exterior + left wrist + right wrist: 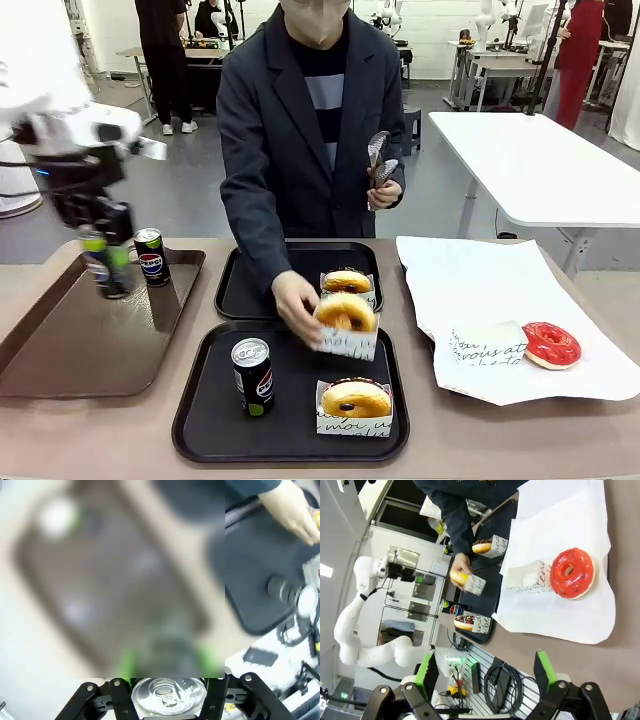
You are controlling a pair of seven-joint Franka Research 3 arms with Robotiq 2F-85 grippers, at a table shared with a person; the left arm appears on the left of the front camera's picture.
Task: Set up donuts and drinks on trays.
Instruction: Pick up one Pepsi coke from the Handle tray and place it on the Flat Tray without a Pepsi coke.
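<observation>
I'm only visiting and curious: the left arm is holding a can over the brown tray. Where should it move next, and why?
Probably carry the can in the left gripper across to the far black tray: it holds a donut but no drink, while the near tray already has one.
</observation>
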